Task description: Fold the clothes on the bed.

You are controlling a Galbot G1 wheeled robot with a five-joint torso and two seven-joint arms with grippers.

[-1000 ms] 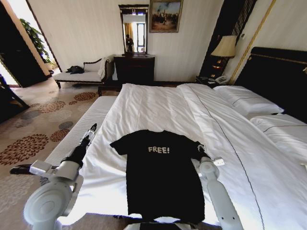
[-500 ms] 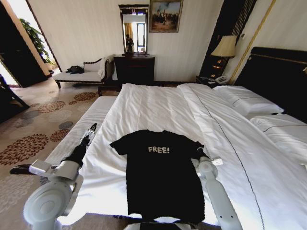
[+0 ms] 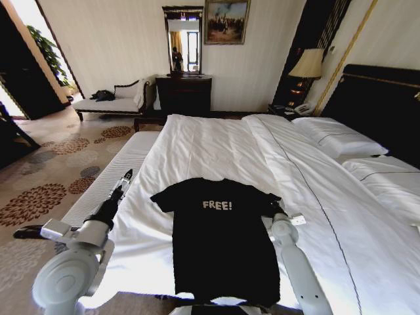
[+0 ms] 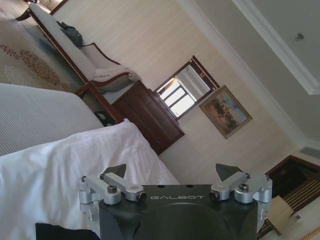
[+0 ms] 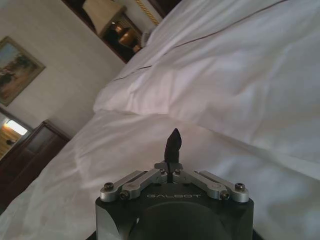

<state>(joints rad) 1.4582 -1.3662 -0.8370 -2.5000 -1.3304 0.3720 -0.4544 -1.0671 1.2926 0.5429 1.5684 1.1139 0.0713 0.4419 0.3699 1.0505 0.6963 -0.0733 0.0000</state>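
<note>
Lying flat and face up on the near part of the very large white-sheeted bed (image 3: 223,147), the black short-sleeved cotton T-shirt (image 3: 223,243) with white "FREE!" lettering has its collar toward the far wall and its hem toward the robot. Both sleeves are spread out to the sides.

The right hand (image 3: 274,208) sits at the shirt's right sleeve, at the edge of the dark cloth. From the right wrist view its fingers (image 5: 173,145) are pressed together into a single dark point with no gap; whether any fabric is pinched between them is hard to make out, since black fingertips meet black cloth in the head view and the wrist view only has white bedding beyond the tips. The left hand (image 3: 123,180) is held off the shirt's left sleeve, well apart from it, over the bed's left edge beside the narrow white-cushioned bench (image 3: 105,190). In the left wrist view its fingers (image 4: 116,172) stand wide apart, nothing between them, and a corner of dark cloth shows at the frame's lower edge.

The shirt's hem is in view just above the robot's own body near the bottom of the head view. White pillows (image 3: 338,138) lie against the tall dark headboard (image 3: 384,108) on the right.
</note>
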